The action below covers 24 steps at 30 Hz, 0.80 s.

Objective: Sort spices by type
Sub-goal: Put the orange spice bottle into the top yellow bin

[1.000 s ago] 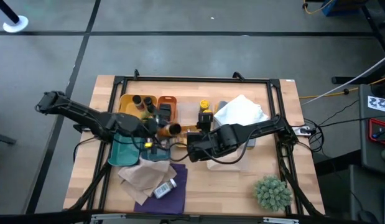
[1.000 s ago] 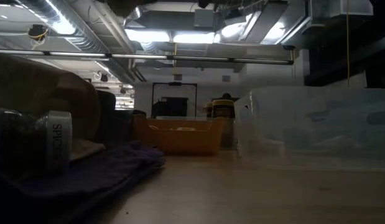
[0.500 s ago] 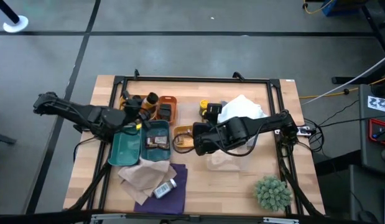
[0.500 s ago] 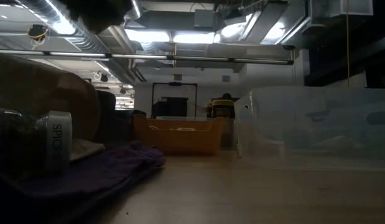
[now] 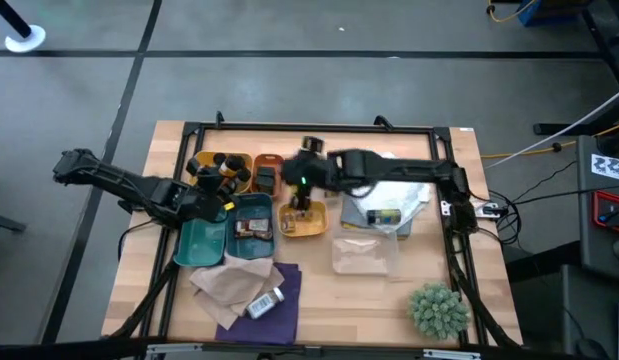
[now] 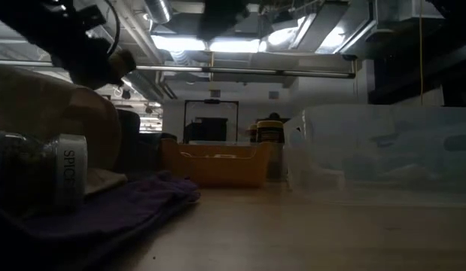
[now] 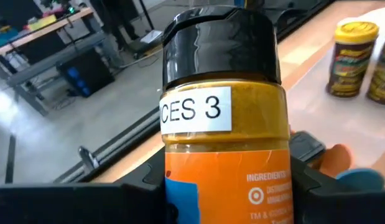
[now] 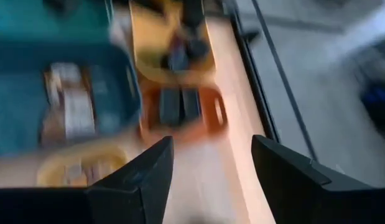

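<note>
Closest to you on the table, a spice jar (image 5: 265, 303) lies on its side on the purple cloth (image 5: 279, 290), white label up — it reads as not yet sorted, left where it fell beside the brown paper (image 5: 221, 282). In the low view the same jar (image 6: 41, 172) fills the near corner.

Farther back, look at your left gripper (image 5: 211, 187): it sits over the gap between the teal tray (image 5: 199, 240) and the yellow tray (image 5: 202, 160) at the table's far left. The left wrist view shows why it hangs there — its fingers (image 7: 341, 196) are pinched on an orange-labelled jar (image 7: 224, 124) with a black cap and mustard-coloured powder, held upright so the label faces out. My guess is it belongs with the dark-capped jars (image 5: 227, 162) already standing in the yellow tray.

Beside that, the second teal tray (image 5: 251, 222) holds flat packets, the small orange tray (image 5: 266, 172) holds dark items, and the low yellow dish (image 5: 307, 222) holds a few small pieces, so like seems grouped with like.

Your right gripper (image 5: 307, 170) reaches across the far middle, just right of the orange tray. Its fingers (image 8: 142, 180) stand spread with nothing between them, so it looks free for a next pick.

At the back middle, two yellow-capped jars (image 7: 360, 59) wait by the crumpled white bag (image 5: 389, 195).
</note>
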{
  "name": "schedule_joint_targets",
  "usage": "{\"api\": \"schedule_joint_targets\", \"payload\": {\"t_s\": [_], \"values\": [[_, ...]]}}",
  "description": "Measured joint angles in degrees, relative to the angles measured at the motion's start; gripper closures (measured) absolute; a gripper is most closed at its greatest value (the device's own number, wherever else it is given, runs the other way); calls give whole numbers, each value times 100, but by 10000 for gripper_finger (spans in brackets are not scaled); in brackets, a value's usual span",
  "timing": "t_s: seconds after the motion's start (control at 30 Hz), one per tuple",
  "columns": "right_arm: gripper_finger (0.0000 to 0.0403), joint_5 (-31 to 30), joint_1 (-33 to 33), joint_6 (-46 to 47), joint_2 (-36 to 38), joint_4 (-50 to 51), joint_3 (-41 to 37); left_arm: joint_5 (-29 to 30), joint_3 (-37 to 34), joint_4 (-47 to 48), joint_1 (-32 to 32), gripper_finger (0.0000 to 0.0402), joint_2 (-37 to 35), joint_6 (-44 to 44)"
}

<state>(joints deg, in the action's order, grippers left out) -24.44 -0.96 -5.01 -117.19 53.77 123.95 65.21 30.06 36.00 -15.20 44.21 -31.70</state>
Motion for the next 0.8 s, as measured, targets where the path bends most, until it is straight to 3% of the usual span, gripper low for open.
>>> {"api": "schedule_joint_targets", "payload": {"t_s": [0.17,0.4,0.53,0.8], "values": [[187,854,650,-571,-1,-2183,-832,66,-254,-37,0,243,-2,-186],[187,994,1339,-430,-6,-4774,-2160,206,-554,-112,0,243,-2,-148],[187,1300,1585,-82,-51,-5671,-2641,312,-766,-369,0,243,0,-184],[187,2060,1673,216,-668,-7045,-2630,443,-1090,-1030,13,243,2,-95]]}}
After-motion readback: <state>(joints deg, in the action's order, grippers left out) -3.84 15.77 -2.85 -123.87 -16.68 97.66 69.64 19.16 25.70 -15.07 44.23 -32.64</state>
